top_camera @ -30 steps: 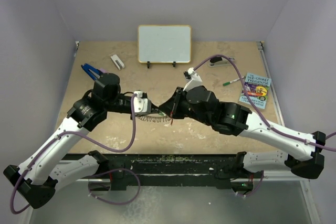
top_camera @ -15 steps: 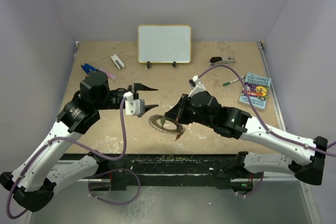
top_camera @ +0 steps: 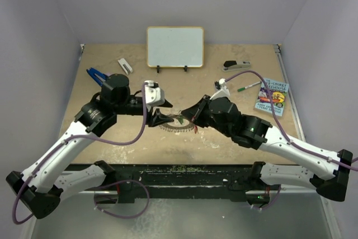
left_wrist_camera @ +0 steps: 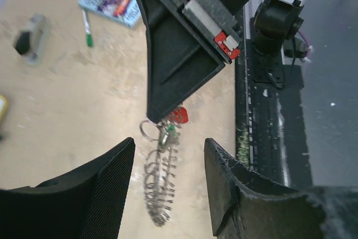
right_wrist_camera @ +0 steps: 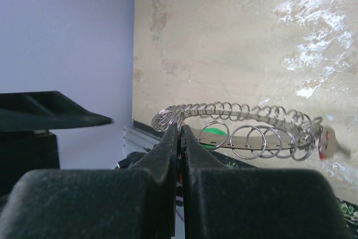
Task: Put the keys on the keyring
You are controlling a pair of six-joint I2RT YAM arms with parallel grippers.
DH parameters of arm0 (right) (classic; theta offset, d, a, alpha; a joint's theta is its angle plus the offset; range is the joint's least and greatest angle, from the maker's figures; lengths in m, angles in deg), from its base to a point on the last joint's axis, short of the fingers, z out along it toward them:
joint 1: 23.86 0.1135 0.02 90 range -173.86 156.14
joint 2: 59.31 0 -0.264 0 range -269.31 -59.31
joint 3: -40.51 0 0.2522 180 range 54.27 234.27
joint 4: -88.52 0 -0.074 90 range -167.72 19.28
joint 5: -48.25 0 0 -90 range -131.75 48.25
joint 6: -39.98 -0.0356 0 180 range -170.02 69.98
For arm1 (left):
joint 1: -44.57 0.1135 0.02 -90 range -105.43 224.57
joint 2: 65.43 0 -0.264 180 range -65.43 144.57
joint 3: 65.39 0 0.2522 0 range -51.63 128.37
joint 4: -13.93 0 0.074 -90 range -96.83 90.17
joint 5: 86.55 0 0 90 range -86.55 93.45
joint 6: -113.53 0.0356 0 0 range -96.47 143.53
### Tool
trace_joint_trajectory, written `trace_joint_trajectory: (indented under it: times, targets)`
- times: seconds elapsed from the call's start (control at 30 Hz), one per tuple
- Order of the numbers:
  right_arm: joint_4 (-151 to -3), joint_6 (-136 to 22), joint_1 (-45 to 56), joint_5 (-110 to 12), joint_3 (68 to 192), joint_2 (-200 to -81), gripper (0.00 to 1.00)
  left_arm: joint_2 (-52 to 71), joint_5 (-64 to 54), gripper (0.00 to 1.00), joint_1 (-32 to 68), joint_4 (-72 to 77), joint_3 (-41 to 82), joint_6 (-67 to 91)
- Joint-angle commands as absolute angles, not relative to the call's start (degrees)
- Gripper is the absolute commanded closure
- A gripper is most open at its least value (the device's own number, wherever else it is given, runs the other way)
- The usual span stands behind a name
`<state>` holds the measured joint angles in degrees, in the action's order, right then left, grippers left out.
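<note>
My right gripper point(right_wrist_camera: 180, 130) is shut on the rim of the keyring point(right_wrist_camera: 246, 113) and holds it above the table. The keyring is a silver band fringed with small wire rings. The green key point(right_wrist_camera: 213, 134) and the red key point(right_wrist_camera: 328, 141) hang at its rim. In the left wrist view the keyring point(left_wrist_camera: 159, 186) dangles below the right gripper's tip, with the red key point(left_wrist_camera: 180, 115) and the green key point(left_wrist_camera: 168, 134) at its top. My left gripper point(left_wrist_camera: 170, 141) is open, and the keyring shows in the gap between its fingers. In the top view the two grippers point(top_camera: 160, 118) point(top_camera: 186, 117) meet mid-table.
A whiteboard point(top_camera: 175, 47) stands at the back. A book point(top_camera: 272, 95), a green-capped pen point(top_camera: 246, 87) and a stapler point(top_camera: 236, 65) lie at the right. A blue tool point(top_camera: 96, 74) and a small white object point(top_camera: 124, 66) lie at the back left.
My left gripper, drawn back half a second ago, has swung right and come up to the keyring. My right gripper has carried the keyring a little back and right.
</note>
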<state>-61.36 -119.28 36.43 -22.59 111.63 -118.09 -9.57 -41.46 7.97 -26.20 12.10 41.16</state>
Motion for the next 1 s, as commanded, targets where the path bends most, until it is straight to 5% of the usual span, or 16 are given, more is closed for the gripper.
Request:
trace_joint_trajectory:
  times: [0.0, 0.97]
  targets:
    - [-66.22, -120.35, 36.39, -18.06, 115.33, -117.88, 1.0, -8.68, -43.31, 0.44, 6.48, -23.89, 9.29, 29.95]
    - [-70.78, -117.83, 38.02, -21.27, 117.09, -121.81, 1.0, -6.35, -31.59, 0.44, 5.37, -16.9, 8.19, 29.26]
